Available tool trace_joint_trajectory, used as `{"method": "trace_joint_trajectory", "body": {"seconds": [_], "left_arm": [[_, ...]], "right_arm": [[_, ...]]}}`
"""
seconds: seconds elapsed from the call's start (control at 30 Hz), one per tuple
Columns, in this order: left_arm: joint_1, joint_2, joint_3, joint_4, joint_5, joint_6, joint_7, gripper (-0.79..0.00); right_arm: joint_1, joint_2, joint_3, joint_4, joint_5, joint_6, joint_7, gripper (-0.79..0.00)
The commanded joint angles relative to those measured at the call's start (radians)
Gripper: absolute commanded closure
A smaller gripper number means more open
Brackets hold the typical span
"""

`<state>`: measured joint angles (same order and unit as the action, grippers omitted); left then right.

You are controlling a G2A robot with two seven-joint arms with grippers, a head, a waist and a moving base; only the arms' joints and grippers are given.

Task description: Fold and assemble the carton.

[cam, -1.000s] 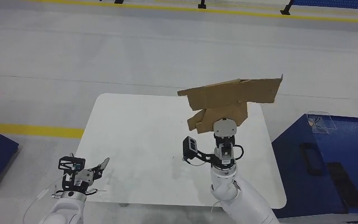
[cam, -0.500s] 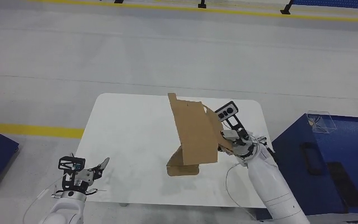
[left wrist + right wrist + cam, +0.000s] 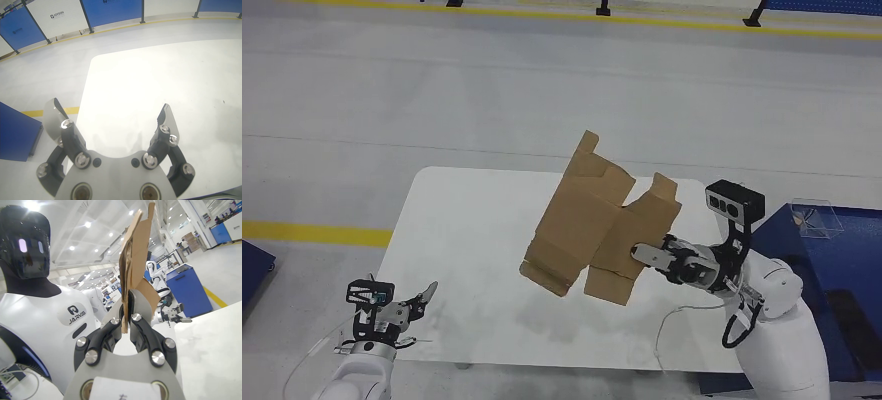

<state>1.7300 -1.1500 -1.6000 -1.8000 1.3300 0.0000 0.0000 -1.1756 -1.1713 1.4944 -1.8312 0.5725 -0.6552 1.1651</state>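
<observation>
A big grey floor with a yellow line (image 3: 312, 234) lies all around a white table with round corners (image 3: 462, 250). A blue cabinet (image 3: 827, 300) stands just beside the table's right side.

The flat brown cardboard carton (image 3: 592, 225) is up in the air over the right half of the table. It is tilted and does not touch the top. It looks squashed flat with its flaps sticking out, so I think no side has been opened yet.

The right gripper (image 3: 126, 302) is pinched tight on 1 edge of the carton, with the cardboard squeezed between its 2 fingers. The left gripper (image 3: 110, 103) is wide open with nothing in it. It sits low at the near left corner of the table, well apart from the carton.

The step now looks like bringing the carton to where both arms can work on it. The right gripper should hold tight, because a grip on 1 edge lets the big sheet swing and bend. It should come down slowly and lay the carton near the middle of the table. Then the left gripper can grab the other side, and the 2 can pull it open into a box.
</observation>
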Motion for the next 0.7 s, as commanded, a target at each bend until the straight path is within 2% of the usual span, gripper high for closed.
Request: {"method": "trace_joint_trajectory", "body": {"seconds": [0.0, 0.3, 0.37, 0.43, 0.67], "left_arm": [[0.000, 0.000, 0.000, 0.000, 0.000, 0.000, 0.000, -0.785], [0.000, 0.000, 0.000, 0.000, 0.000, 0.000, 0.000, -0.785], [0.000, 0.000, 0.000, 0.000, 0.000, 0.000, 0.000, -0.785], [0.000, 0.000, 0.000, 0.000, 0.000, 0.000, 0.000, -0.785], [0.000, 0.000, 0.000, 0.000, 0.000, 0.000, 0.000, -0.785]], "right_arm": [[0.001, 0.000, -0.001, 0.002, 0.010, 0.002, 0.002, 0.000], [0.004, 0.000, 0.004, -0.006, -0.005, -0.002, -0.002, 0.000], [0.015, 0.007, 0.050, -0.061, -0.169, -0.037, -0.037, 0.000], [0.014, 0.013, 0.129, -0.123, -0.407, -0.122, -0.122, 0.000], [-0.026, 0.002, 0.332, -0.324, -1.008, -0.311, -0.405, 0.000]]}}
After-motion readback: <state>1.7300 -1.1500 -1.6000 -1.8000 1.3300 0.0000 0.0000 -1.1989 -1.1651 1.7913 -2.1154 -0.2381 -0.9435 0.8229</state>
